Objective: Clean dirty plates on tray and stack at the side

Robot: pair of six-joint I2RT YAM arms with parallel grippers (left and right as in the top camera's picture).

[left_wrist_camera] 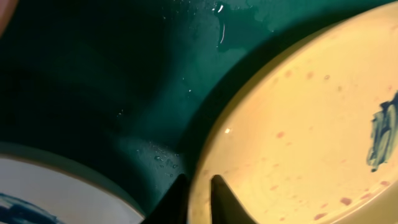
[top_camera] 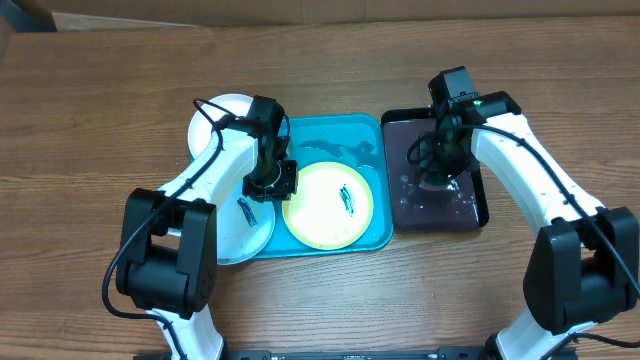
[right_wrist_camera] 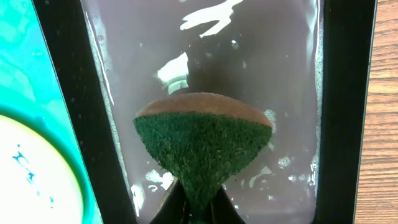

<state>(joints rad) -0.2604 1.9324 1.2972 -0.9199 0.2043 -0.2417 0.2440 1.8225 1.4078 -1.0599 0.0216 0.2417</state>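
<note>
Rim of the yellow-green plate (top_camera: pixel 320 215), on the turquoise tray (top_camera: pixel 340 140), sits between the nearly closed fingers of the left gripper (left_wrist_camera: pixel 198 186), not yet pinched. The right gripper (right_wrist_camera: pixel 193 208) clamps a green sponge (right_wrist_camera: pixel 202 143) over the black tray (right_wrist_camera: pixel 348 93).

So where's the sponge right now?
In the right wrist view, the green sponge is pinched in the right gripper, over the wet black tray, just right of the turquoise tray.

Overhead faces straight down, far; both wrist views close, downward; all share tray (top_camera: pixel 335 135).
</note>
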